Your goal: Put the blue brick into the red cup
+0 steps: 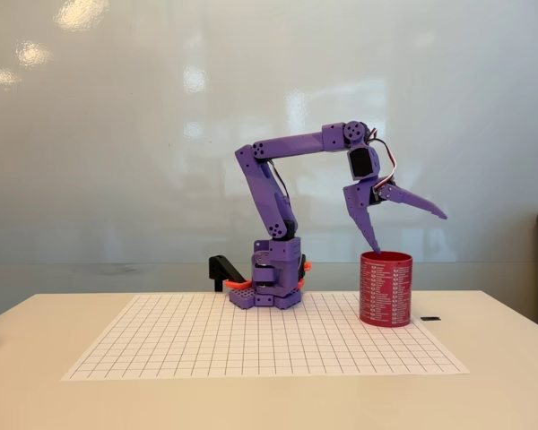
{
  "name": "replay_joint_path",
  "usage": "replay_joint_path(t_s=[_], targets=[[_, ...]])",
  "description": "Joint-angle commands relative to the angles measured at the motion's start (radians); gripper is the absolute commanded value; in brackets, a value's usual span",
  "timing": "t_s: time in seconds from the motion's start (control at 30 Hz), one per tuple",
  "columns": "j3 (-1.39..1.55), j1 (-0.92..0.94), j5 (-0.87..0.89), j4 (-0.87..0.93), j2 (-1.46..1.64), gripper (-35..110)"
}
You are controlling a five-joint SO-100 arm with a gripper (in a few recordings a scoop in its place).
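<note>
The red cup [386, 288] stands upright on the right part of the white grid sheet [251, 336], its sides covered in rows of small white print. I cannot see the blue brick anywhere; whether it lies inside the cup I cannot tell. Directly above the cup's left rim hangs my claw [403, 231], spread wide with nothing between its fingers: one finger points down, its tip at the rim, the other juts out to the right above the cup. Left of the cup sits my purple base [273, 278]. Just right of the cup a small black thing [430, 318] lies on the table [502, 394].
</note>
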Motion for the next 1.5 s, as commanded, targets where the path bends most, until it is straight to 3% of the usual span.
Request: replay_joint_path(t_s=[0.0,0.03,0.07,0.57,0.87,1.1,1.47], targets=[[-0.067,-0.012,-0.023,0.009,0.063,35],[-0.074,-0.012,-0.026,0.0,0.061,8],[-0.08,-0.003,-0.002,0.003,0.057,0],[-0.115,0.058,-0.015,0.009,0.037,-1],[-0.295,0.592,-0.08,-0.061,0.038,-1],[-0.181,0.954,-0.126,-0.078,0.238,-1],[0.092,1.163,-0.078,-0.052,0.782,-1]])
